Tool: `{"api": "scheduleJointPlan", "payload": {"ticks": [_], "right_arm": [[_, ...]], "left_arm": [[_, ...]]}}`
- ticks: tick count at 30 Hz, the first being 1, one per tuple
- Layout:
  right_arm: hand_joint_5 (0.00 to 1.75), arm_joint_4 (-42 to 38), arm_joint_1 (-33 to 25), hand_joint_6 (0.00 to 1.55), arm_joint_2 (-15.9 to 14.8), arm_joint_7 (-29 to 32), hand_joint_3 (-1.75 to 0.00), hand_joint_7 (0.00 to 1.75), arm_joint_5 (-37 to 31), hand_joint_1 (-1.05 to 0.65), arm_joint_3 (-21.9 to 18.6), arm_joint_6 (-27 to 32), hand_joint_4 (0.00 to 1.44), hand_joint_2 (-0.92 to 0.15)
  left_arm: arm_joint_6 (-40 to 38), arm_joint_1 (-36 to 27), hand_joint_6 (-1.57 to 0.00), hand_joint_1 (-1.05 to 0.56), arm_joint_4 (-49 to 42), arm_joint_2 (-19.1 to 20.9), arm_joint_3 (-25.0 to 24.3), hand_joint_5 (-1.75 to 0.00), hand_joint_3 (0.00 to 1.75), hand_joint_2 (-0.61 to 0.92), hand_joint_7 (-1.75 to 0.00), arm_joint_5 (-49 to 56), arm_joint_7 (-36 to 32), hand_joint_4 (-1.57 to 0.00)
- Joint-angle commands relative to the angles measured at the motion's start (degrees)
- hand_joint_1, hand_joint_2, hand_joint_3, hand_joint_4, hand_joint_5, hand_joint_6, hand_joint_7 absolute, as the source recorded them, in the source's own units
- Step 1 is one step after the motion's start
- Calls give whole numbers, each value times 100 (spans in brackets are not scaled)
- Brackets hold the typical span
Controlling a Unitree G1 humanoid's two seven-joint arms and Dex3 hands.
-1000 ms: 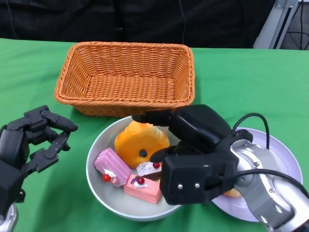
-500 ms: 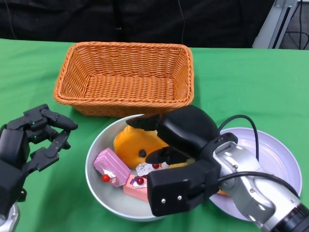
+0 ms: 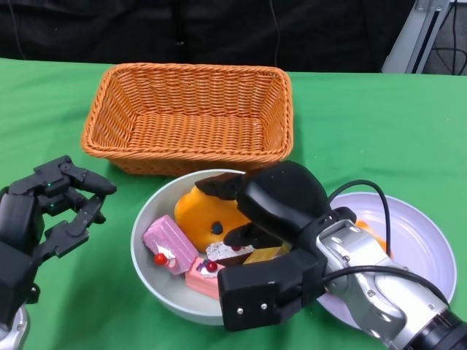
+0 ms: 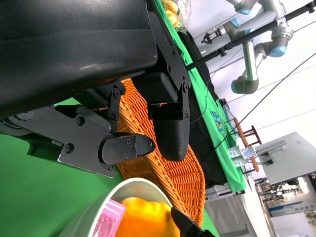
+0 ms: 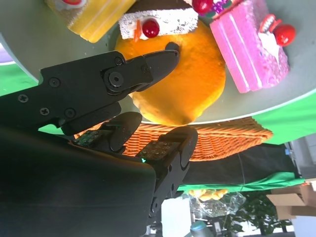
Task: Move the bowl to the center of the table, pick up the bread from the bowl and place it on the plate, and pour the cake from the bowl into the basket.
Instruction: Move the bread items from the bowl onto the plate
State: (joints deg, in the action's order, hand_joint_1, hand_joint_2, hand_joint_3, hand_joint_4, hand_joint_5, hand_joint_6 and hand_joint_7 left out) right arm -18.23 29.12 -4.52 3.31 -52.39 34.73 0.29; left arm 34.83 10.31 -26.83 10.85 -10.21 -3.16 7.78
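The bowl (image 3: 157, 281) is sitting on the green table (image 3: 365, 124), just in front of the wicker basket (image 3: 191, 117) and touching the edge of the plate (image 3: 416, 240) on its right. Inside the bowl, the round orange bread (image 3: 208, 215) is lying at the back, nearest the basket, with pieces of cake (image 3: 168, 244) in front of it: a pink slice on the left, another pink one beside it, a white-and-brown slice with a cherry, and a yellow slice partly under the hand.

The right hand (image 3: 273, 208) is reaching over the bowl's right rim and is lying right on the bread. In the right wrist view one fingertip (image 5: 165, 57) is touching the top of the loaf (image 5: 185, 81), while the other fingers (image 5: 180, 143) are hanging off the far side of the bread, near the basket (image 5: 222, 140). The fingers are spread around the bread rather than clamped on it, so the hand is open.

The left hand (image 3: 47, 211) is hovering over the table well to the left of the bowl, fingers apart and holding nothing. No readable writing or labels are showing on any of the things.
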Motion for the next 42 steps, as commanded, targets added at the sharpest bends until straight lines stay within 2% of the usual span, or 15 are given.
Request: {"api": "scheduleJointPlan", "payload": {"ticks": [1,9,21,27,30,33,38,42], "right_arm": [[1,-95,141,57,26,-12,0,0,-47,-59,33,111,66,-86],[1,-127,158,57,24,1,0,0,-46,-59,58,135,67,-86],[0,-483,273,53,200,-244,0,0,394,-56,57,-15,65,-86],[6,-801,279,59,315,-113,0,2,926,-48,-115,-490,79,-84],[13,-954,263,68,338,67,0,5,1102,-38,-172,-743,92,-83],[16,-1070,264,73,346,173,-1,5,1186,-33,-203,-909,94,-84],[81,-1173,197,86,383,437,0,2,1321,-26,-293,-1200,68,-88],[106,-1160,155,90,376,460,0,4,1453,-27,-336,-1371,59,-91]], "left_arm": [[-14,-44,-82,-10,58,57,-61,-149,49,82,-106,-48,-49,-78],[-12,-48,-82,-10,67,58,-56,-149,49,83,-106,-33,-55,-79],[52,-9,-83,-10,-8,50,-45,-149,49,82,-103,-33,-38,-79],[92,-13,-83,-11,-11,57,-52,-148,48,82,-101,-44,-27,-79],[105,-11,-84,-11,-19,74,-50,-148,48,82,-100,26,-77,-79],[80,-10,-85,-11,-6,75,-50,-149,49,82,-101,61,-105,-80],[95,4,-84,-11,-32,85,-45,-148,52,81,-102,92,-126,-80],[129,19,-84,-10,-62,86,-45,-147,53,80,-102,107,-132,-80]]}}
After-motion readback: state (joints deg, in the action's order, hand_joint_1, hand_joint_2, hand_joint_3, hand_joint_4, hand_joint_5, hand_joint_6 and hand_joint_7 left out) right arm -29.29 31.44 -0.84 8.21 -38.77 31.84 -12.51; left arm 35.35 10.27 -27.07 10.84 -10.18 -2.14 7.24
